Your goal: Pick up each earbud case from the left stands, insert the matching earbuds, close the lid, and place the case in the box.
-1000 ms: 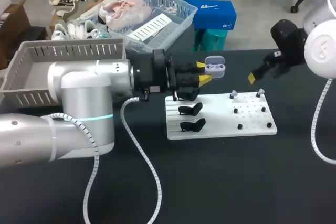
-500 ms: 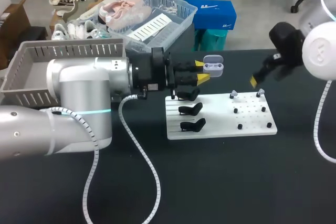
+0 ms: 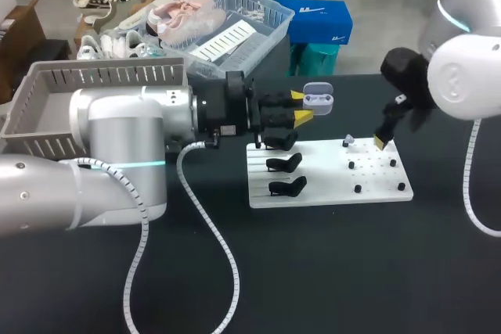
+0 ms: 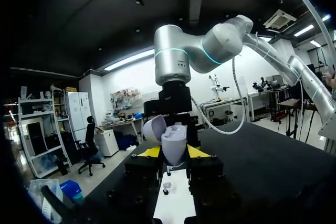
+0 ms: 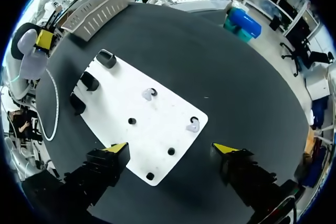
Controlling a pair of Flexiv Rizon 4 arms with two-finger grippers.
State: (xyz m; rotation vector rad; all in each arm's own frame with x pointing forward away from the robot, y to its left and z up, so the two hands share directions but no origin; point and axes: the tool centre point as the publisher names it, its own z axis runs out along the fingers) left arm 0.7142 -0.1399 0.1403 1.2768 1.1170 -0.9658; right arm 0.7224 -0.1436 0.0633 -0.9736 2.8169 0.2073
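Nearest us on the desk [image 3: 352, 271] lies the white board [image 3: 321, 193]. Its left half carries three black stands [image 3: 286, 163], none holding a case. Its right half carries small black pegs [image 3: 358, 188], and the near rows are bare. Two earbuds [image 5: 148, 94] sit on the far row, one of them by the board's far right corner.

The right gripper [image 5: 172, 150] hangs above that right end of the board, fingers spread wide and holding nothing. In its wrist view the corner earbud lies just ahead of the fingers, not between them.

Past the board's far edge the left gripper [image 4: 173, 153] holds the case [image 3: 318, 99] clear of the desk. Both yellow tips press its body from two sides and the lid is hinged up. Its wells are empty.

Farthest off, at the desk's far left corner, stands the grey crate [image 3: 102, 76].

Our judgement is that the step in hand is fetching the first earbud. Risks from here:
- The earbud is small and rounded, so an off-centre pinch could flick it off its peg and across the board.
- Descending too low could drive the fingertips into the board or shift it.
- The earbud could be fitted to the wrong well, or tilted, and the lid would then not shut.
- Pushing the earbud in could twist the case in the left grip, which holds only its lower body.
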